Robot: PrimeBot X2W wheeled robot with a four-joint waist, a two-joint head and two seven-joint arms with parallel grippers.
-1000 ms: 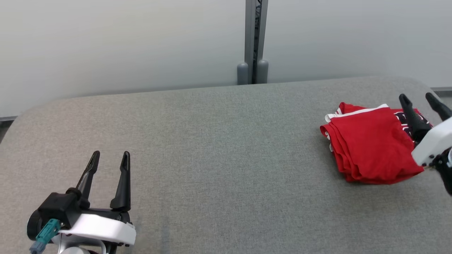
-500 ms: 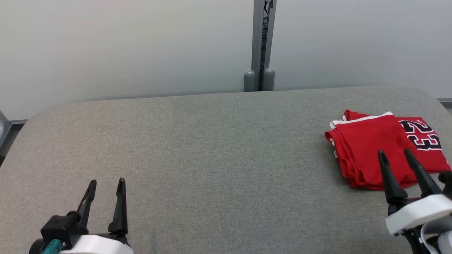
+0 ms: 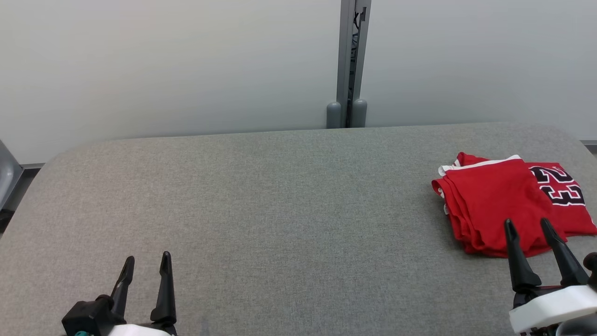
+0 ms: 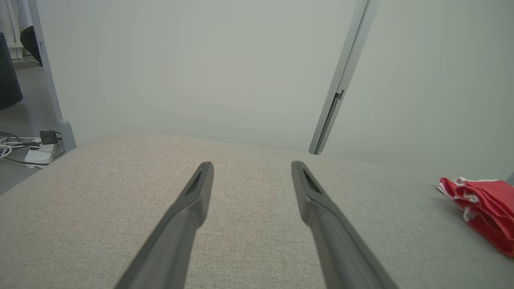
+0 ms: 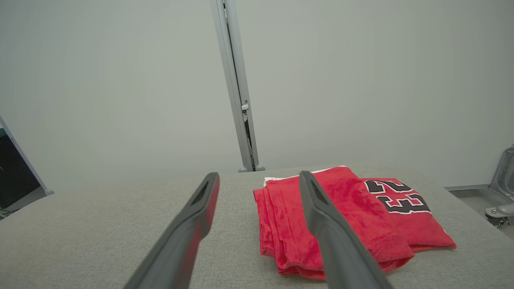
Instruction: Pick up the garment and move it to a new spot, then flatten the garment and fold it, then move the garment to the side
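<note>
Right arm (image 3: 552, 305) near folded garment (image 3: 494, 205), left arm (image 3: 130, 330) well apart, jaws wide

High head, low wrists; common garment (image 3: 489, 205)

The folded red garment (image 3: 489, 205), lying on the right, bears the number 23 (image 3: 559, 185) in black, white-edged digits on its right part
</note>
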